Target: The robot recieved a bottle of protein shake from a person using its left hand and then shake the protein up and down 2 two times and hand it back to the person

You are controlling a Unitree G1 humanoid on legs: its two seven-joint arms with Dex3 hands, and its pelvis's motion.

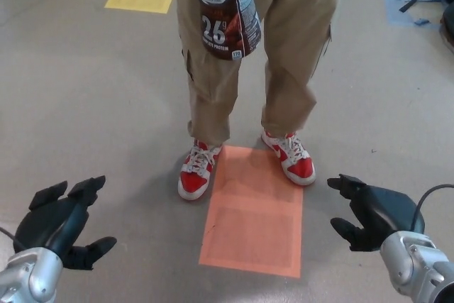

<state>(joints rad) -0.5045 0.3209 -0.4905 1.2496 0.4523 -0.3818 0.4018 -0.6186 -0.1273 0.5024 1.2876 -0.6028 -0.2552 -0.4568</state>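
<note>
Three floor patches [253, 211], grey concrete rm

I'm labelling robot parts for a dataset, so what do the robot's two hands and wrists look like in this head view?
Each robot hand, left and right, is matte black with thick, blocky fingers and a rounded back. Each sits on a shiny silver metal wrist cuff, left and right. A thin black cable arcs over the right wrist. No markings are legible.
</note>
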